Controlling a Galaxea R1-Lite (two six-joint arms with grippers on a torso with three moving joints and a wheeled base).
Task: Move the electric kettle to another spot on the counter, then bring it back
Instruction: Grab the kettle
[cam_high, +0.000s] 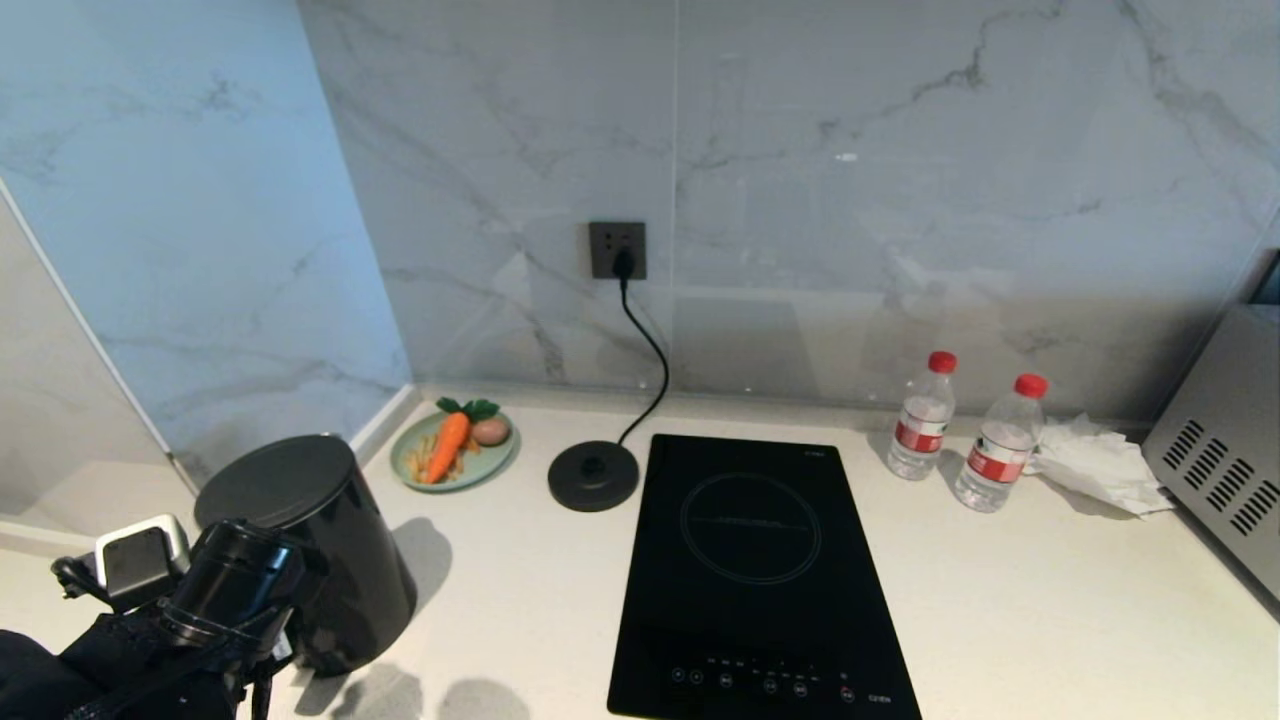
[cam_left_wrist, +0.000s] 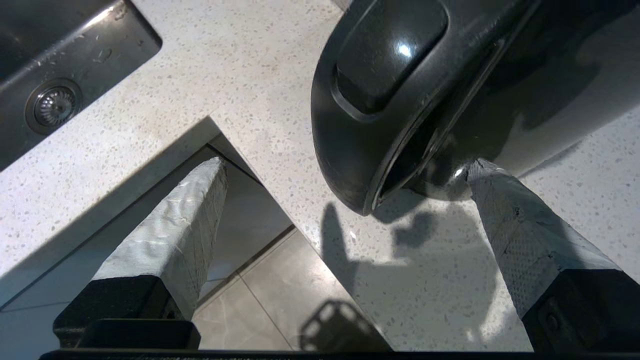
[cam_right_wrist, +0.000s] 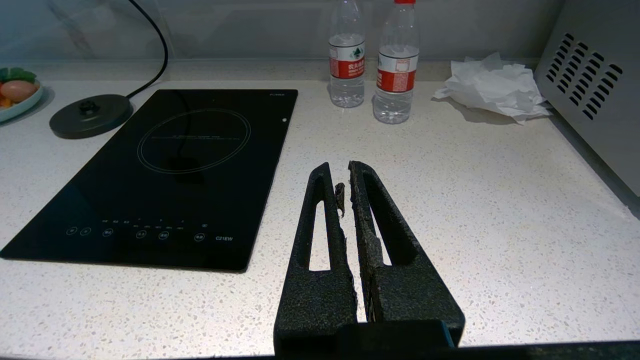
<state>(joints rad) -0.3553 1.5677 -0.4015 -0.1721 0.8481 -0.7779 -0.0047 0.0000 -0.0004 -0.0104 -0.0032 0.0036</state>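
kettle: the electric kettle (cam_high: 315, 545), a tall glossy black cylinder with a flat round black lid
pose: upright, lid level, resting on its own bottom
place: at about 8 o'clock in the head view, near the counter's front left corner, right beside my open left gripper
handle: broad black loop (cam_left_wrist: 385, 65) seen close in the left wrist view, facing the front edge
counter: the counter (cam_high: 1000, 610), wide off-white stone, faintly speckled, flat
contact: kettle stands directly on the stone, casting a shadow toward 3 o'clock

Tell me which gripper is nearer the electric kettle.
Left. The left gripper is open right beside the electric kettle; the right gripper hangs shut beyond the hob.
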